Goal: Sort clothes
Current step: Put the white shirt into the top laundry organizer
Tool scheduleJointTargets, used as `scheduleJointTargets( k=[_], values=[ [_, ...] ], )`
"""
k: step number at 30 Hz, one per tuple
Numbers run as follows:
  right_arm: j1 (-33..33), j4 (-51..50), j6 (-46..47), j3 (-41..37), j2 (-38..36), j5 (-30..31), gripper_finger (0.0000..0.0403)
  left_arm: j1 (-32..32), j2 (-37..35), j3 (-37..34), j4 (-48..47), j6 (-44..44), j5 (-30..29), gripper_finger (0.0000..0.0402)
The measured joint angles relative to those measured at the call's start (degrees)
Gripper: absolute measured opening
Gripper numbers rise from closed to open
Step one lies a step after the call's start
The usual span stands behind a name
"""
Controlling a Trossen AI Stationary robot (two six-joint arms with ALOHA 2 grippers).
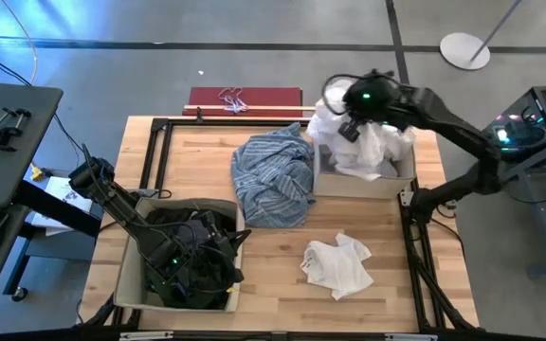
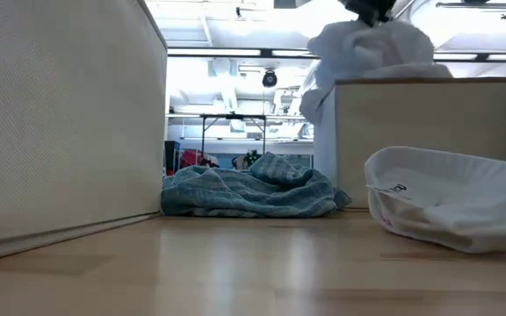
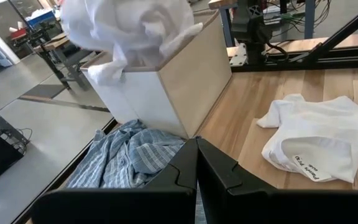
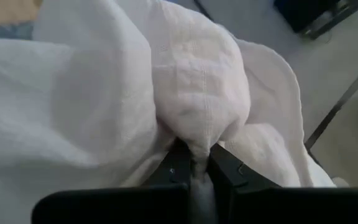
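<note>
My right gripper point(image 1: 354, 123) is shut on a white garment point(image 1: 373, 142) piled in the beige fabric box point(image 1: 349, 182) at the far right; the pile rises above the box rim in the low view point(image 2: 367, 48). My left gripper point(image 1: 173, 260) is shut and empty, over the dark clothes point(image 1: 202, 251) in the beige box point(image 1: 126, 279) at the near left. A light blue striped shirt point(image 1: 273, 175) lies crumpled on the table's middle. A small white piece point(image 1: 339, 265) lies crumpled on the near right. My right gripper pinches a bunched fold of the white garment point(image 4: 194, 146) between its two fingers. The cloth bulges out past the fingertips point(image 4: 173, 165) and spreads to both sides. The rest of the garment lies on the pile in the far right box.
A dark red flat thing point(image 1: 245, 98) lies beyond the table's far edge. A black frame point(image 1: 159, 128) runs around the tabletop. Bare wood shows between the near left box and the small white piece, and in the low view point(image 2: 253, 263).
</note>
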Motion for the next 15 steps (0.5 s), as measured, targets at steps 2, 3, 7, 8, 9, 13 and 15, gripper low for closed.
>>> scheduleJointTargets(
  k=[2, 3, 7, 8, 9, 13, 15],
  values=[
    [0.0, 0.0, 0.0, 0.0, 2.2, -0.7, 0.0007, 0.0, 0.0, 0.0, 0.0, 0.0, 0.0, 0.0],
    [0.0, -0.1, 0.0, 0.0, 3.2, -1.0, 0.0007, 0.0, 0.0, 0.0, 0.0, 0.0, 0.0, 0.0],
    [0.0, -1.3, -0.5, 0.0, 7.3, -2.8, 0.0007, 0.0, 0.0, 0.0, 0.0, 0.0, 0.5, 0.0],
    [0.0, -1.8, -0.7, 0.0, 8.2, -3.3, 0.0007, 0.0, 0.0, 0.0, 0.0, 0.0, 0.7, 0.0],
    [0.0, -2.6, -1.0, 0.0, 9.0, -3.6, 0.0007, 0.0, 0.0, 0.0, 0.0, 0.0, 0.9, 0.0],
    [-0.2, -7.6, -2.3, 0.0, 11.6, -4.2, 0.0007, 0.0, 0.0, 0.0, 0.0, -0.4, 2.1, 0.0],
    [-0.6, -8.1, -2.6, -1.7, 11.5, -4.3, 0.0005, 0.0, 0.0, 0.0, 0.0, -1.3, 2.8, 0.0]
  ],
)
